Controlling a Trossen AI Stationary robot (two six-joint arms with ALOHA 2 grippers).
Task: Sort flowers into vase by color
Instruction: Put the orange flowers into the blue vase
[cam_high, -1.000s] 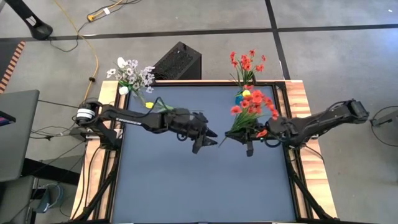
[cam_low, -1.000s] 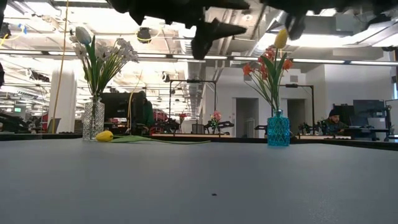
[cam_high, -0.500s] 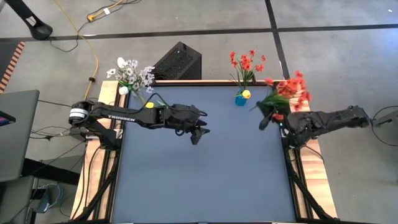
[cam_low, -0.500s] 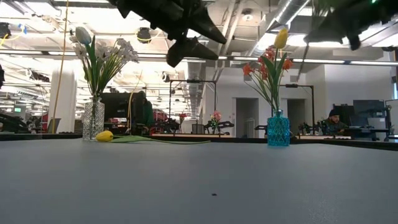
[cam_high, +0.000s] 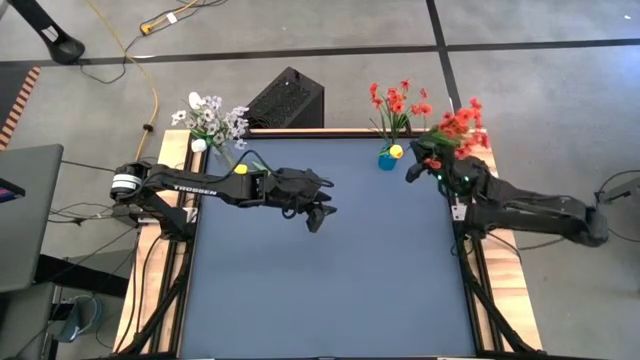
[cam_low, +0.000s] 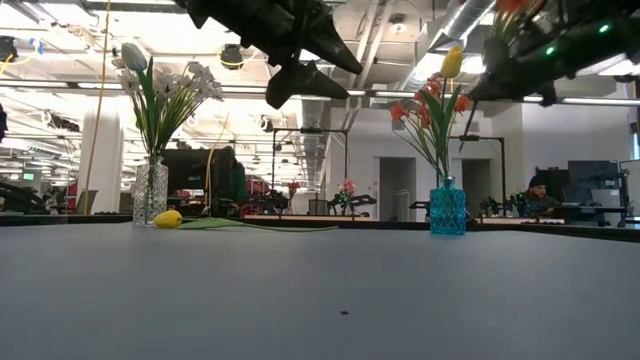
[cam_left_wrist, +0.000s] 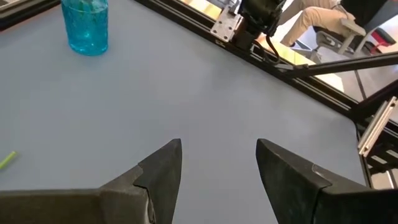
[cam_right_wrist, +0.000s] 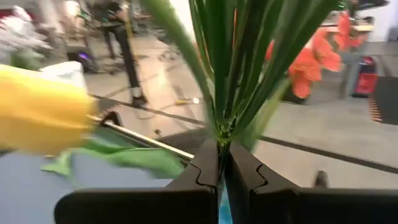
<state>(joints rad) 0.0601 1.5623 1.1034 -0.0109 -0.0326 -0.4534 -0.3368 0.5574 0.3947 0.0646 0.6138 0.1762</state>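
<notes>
Since a moment ago we see our right pincer (cam_high: 414, 172), clamped on the red-orange long-stemmed flower bunch (cam_high: 455, 128), swung just beside the blue glass vase (cam_high: 385, 159), stems pointing vaseward; left pincer (cam_high: 318, 214) gapes empty.

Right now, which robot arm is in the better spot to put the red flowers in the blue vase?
The right. Its pincer is shut on the red flowers, right beside the blue vase. The left pincer hangs open and empty over the middle of the table, farther off.

Two vases on the table (cam_high: 330, 300): clear vase (cam_low: 150, 193), blue vase (cam_low: 447, 208) (far edge); one loose yellow flower (cam_low: 168, 218); two arms.
</notes>
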